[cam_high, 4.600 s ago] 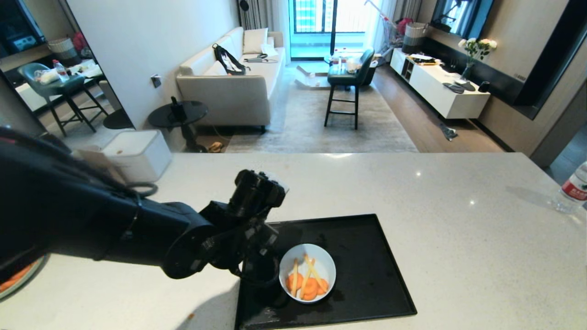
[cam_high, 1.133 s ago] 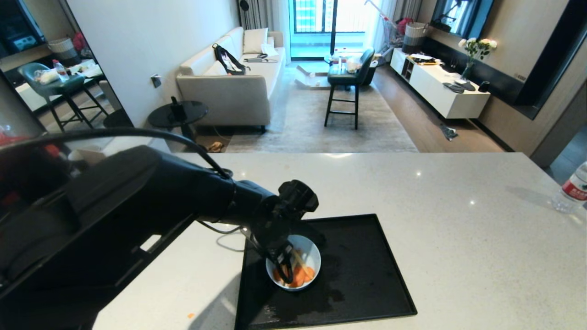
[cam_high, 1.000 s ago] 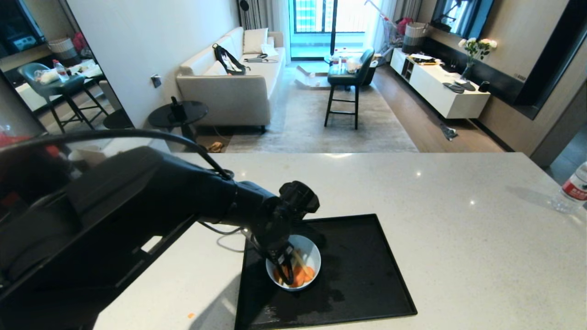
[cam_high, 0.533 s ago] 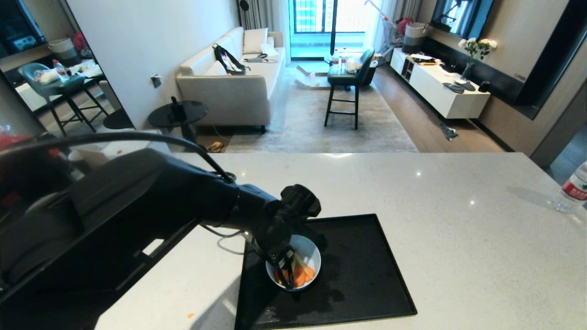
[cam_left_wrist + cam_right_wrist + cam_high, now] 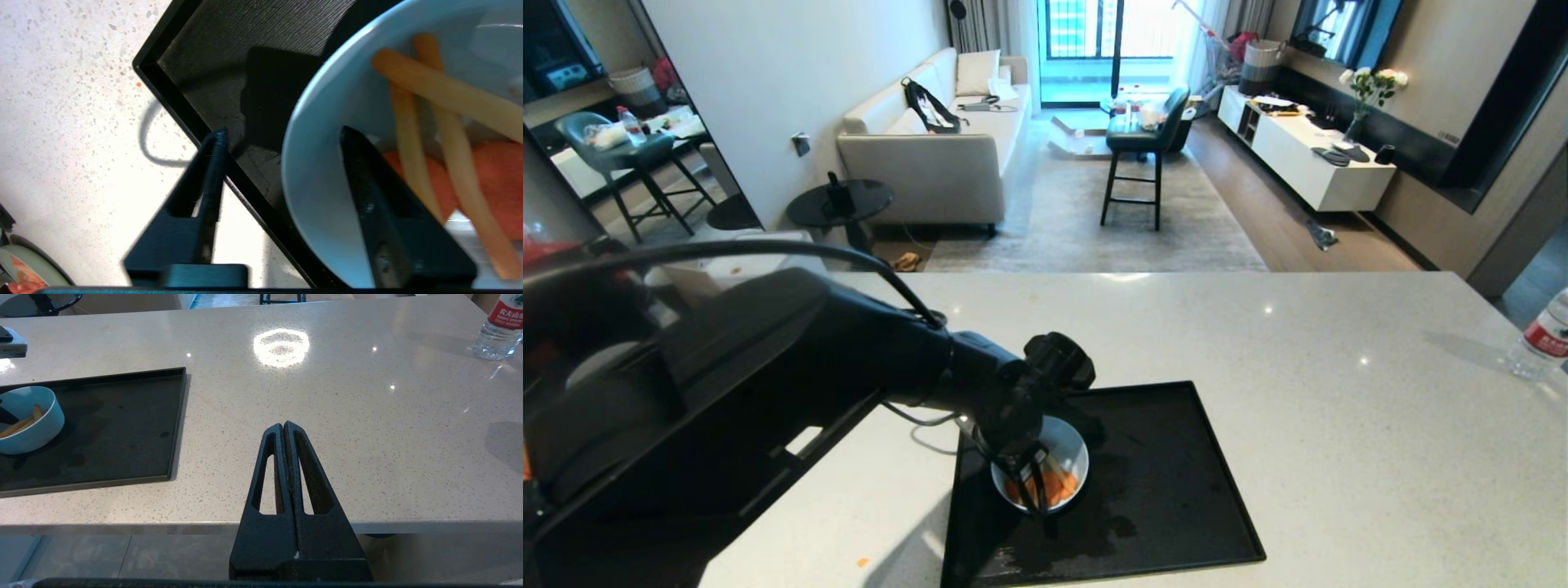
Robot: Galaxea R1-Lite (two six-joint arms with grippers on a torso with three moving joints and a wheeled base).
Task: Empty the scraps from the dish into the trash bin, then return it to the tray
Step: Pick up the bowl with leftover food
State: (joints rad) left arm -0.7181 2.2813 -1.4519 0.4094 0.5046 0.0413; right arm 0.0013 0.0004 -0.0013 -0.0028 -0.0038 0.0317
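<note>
Now the left gripper (image 5: pixel 282 141) narrows across the small pale-blue glossy dish's (image 5: pixel 1068 452) rim, not yet clamped; lifting comes next.

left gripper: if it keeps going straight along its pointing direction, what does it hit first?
Probably the dish rim: the left gripper straddles it, one finger inside over the scraps, the other outside. Driven on, the inner finger would likely reach the scraps or dish floor, the outer the tray. Depth is unclear.
</note>
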